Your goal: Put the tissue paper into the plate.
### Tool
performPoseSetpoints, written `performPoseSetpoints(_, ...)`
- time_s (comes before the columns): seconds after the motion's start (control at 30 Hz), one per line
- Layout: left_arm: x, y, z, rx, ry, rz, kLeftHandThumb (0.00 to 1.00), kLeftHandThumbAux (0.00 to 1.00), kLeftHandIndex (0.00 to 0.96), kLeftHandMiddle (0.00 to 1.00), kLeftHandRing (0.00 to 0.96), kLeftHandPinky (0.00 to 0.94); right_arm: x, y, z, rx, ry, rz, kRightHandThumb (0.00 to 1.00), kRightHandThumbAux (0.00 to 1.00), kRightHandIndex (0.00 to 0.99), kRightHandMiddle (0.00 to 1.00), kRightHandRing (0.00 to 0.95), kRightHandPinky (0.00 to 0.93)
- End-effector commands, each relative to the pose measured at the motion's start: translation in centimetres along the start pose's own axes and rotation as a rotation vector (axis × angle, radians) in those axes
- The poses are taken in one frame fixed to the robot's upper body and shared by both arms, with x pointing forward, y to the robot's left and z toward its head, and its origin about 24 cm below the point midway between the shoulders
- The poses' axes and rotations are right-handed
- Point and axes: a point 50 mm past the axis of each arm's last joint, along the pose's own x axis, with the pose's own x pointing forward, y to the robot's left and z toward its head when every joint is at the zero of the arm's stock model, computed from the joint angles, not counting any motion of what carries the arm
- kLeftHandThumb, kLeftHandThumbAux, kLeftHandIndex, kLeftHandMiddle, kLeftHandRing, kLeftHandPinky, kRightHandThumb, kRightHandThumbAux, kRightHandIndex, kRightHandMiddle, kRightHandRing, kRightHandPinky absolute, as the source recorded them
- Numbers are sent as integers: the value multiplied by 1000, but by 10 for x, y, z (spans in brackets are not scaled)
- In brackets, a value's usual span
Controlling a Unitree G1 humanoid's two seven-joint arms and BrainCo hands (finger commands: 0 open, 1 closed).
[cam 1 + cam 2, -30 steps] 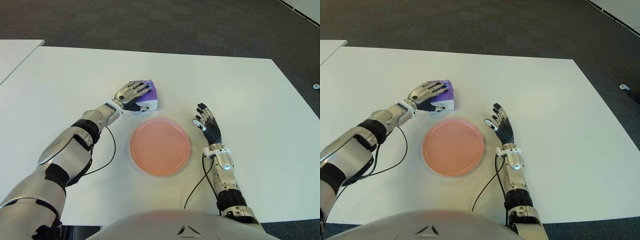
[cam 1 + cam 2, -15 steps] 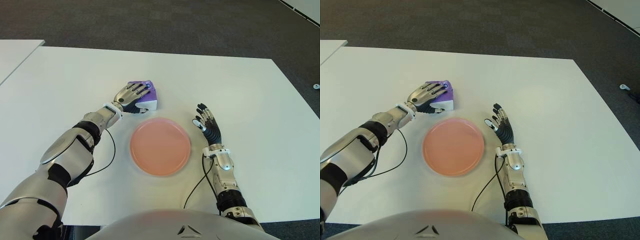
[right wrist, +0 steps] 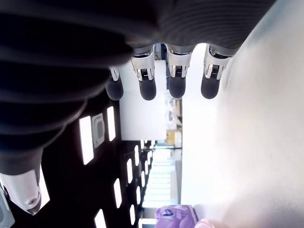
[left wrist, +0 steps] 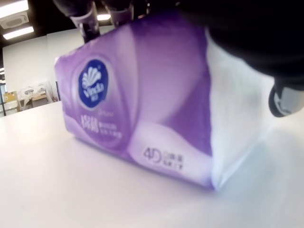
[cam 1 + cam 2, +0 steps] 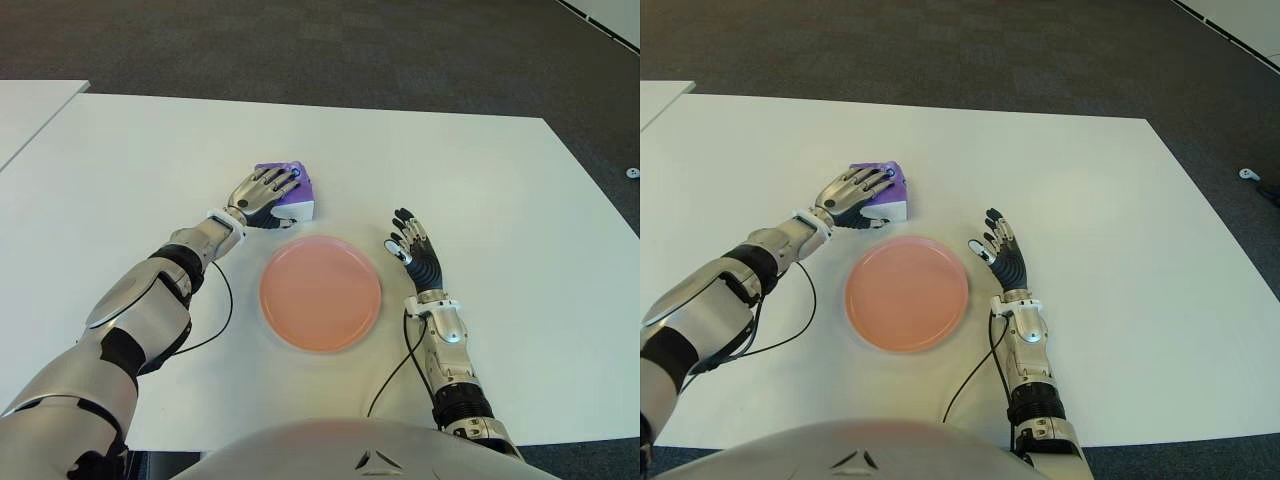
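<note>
Currently at grasp stage: left hand [image 5: 262, 190] fingers draped over the tissue paper [image 5: 291, 194], which sits on the desk [image 5: 480, 180] just behind the plate [image 5: 320, 293]; firm grip unconfirmed. Right hand [image 5: 414, 245] spread, empty. Next: clamp, lift, carry to plate.

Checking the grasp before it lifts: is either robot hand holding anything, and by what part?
The left robot hand only rests open over the tissue pack, not gripping it, across its top. The right robot hand holds nothing.

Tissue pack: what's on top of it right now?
The left hand lies over the tissue pack, fingers draped across its top, so most of the top is hidden. The pack sits on the white table, behind the empty pink plate.
</note>
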Motion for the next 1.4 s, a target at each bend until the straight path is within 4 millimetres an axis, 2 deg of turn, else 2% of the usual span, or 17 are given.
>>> performPoseSetpoints(0.03, -24, -37, 4, 10, 3, -172, 116, 303, 0, 0, 0, 0, -49, 6, -54, 65, 328, -22, 6, 570, 0, 0, 0, 0)
performPoseSetpoints(0.37, -25, -40, 8, 42, -16, -179, 115, 302, 0, 0, 0, 0, -50, 6, -53, 68, 338, -5, 1, 582, 0, 0, 0, 0)
performPoseSetpoints(0.57, -26, -43, 10, 139, -63, -196, 98, 285, 0, 0, 0, 0, -51, 5, -54, 72, 344, 4, 0, 588, 0, 0, 0, 0)
performPoseSetpoints(0.63, -26, -44, 11, 222, -102, -201, 98, 286, 0, 0, 0, 0, -51, 4, -54, 71, 345, 7, 0, 589, 0, 0, 0, 0)
performPoseSetpoints(0.97, -25, -45, 14, 445, -203, -188, 141, 303, 0, 0, 0, 0, -52, 3, -55, 64, 346, 19, 0, 599, 0, 0, 0, 0)
performPoseSetpoints(1.4, -23, -44, 16, 525, -232, -169, 163, 340, 0, 0, 0, 0, -52, 2, -56, 60, 345, 22, 0, 592, 0, 0, 0, 0)
